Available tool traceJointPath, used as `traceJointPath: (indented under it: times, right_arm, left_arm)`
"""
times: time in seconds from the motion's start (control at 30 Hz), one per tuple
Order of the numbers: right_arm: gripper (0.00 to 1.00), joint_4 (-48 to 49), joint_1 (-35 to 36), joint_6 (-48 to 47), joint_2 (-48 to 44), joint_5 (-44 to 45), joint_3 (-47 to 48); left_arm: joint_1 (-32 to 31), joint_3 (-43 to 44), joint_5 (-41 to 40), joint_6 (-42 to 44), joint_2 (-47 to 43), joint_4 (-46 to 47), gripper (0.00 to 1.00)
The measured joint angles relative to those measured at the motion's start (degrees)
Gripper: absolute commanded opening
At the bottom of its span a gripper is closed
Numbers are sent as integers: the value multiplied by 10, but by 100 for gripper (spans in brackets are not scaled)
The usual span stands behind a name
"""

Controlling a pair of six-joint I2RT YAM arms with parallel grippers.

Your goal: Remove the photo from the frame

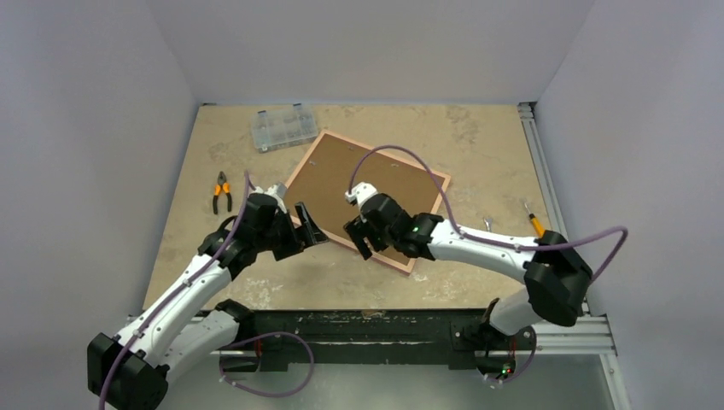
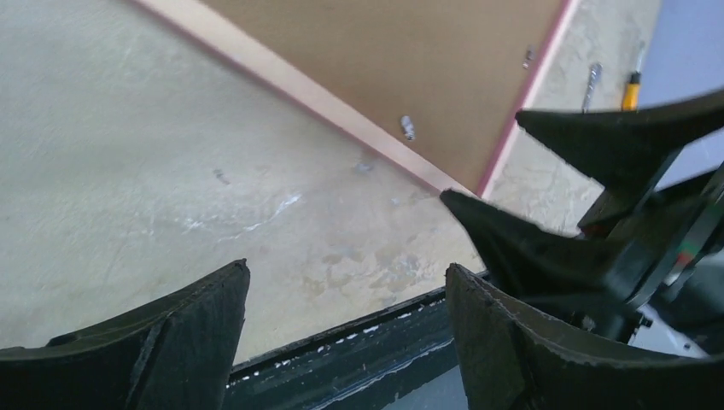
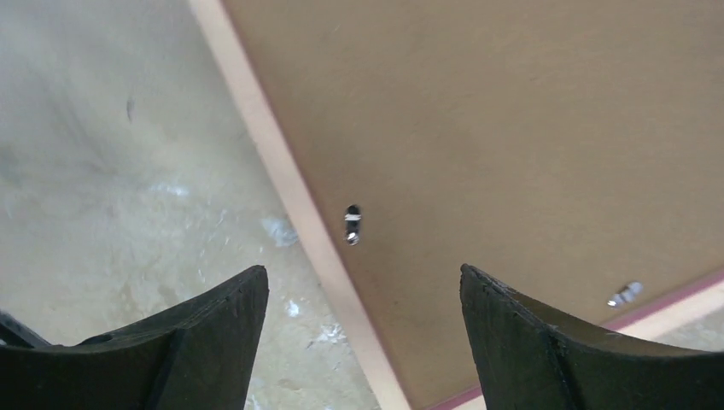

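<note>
The pink frame [image 1: 388, 154] lies face down on the table, with the brown backing board [image 1: 341, 175] filling it. The photo is hidden under the board. My left gripper [image 1: 312, 226] is open and empty, just off the frame's near-left edge. In the left wrist view my left gripper [image 2: 346, 273] hangs over bare table, with the frame's pale rim [image 2: 341, 109] beyond it. My right gripper [image 1: 363, 243] is open and empty above the frame's near corner. In the right wrist view my right gripper [image 3: 363, 282] straddles the rim [image 3: 282, 171], with a small metal tab [image 3: 352, 224] on the board [image 3: 512, 128].
A clear plastic compartment box [image 1: 283, 128] stands at the back left. Orange-handled pliers [image 1: 222, 192] lie left of the frame. An orange-handled screwdriver [image 1: 535, 224] and a small metal tool [image 1: 487, 224] lie on the right. Grey walls close in three sides.
</note>
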Motion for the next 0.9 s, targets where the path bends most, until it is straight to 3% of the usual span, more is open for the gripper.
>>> traceJointPath:
  times: [0.1, 0.3, 0.4, 0.5, 0.53, 0.73, 0.9]
  right_arm:
    - [75, -1, 44, -16, 39, 12, -8]
    - [55, -11, 57, -34, 80, 24, -41]
    - [36, -13, 63, -33, 94, 28, -42]
    - [6, -12, 68, -34, 97, 37, -42]
    - [0, -12, 70, -34, 97, 34, -40]
    - [0, -9, 77, -31, 91, 4, -36]
    - [0, -34, 74, 6, 27, -47, -38]
  left_arm:
    - [22, -2, -6, -42, 14, -32, 83]
    - [57, -30, 24, -129, 34, -32, 79]
    - [60, -44, 37, -177, 43, -22, 79]
    - [61, -67, 56, -226, 53, 12, 83]
    - [61, -78, 67, -243, 62, 32, 85]
    - [62, -129, 107, -304, 125, 149, 92]
    - [63, -165, 107, -321, 123, 285, 96]
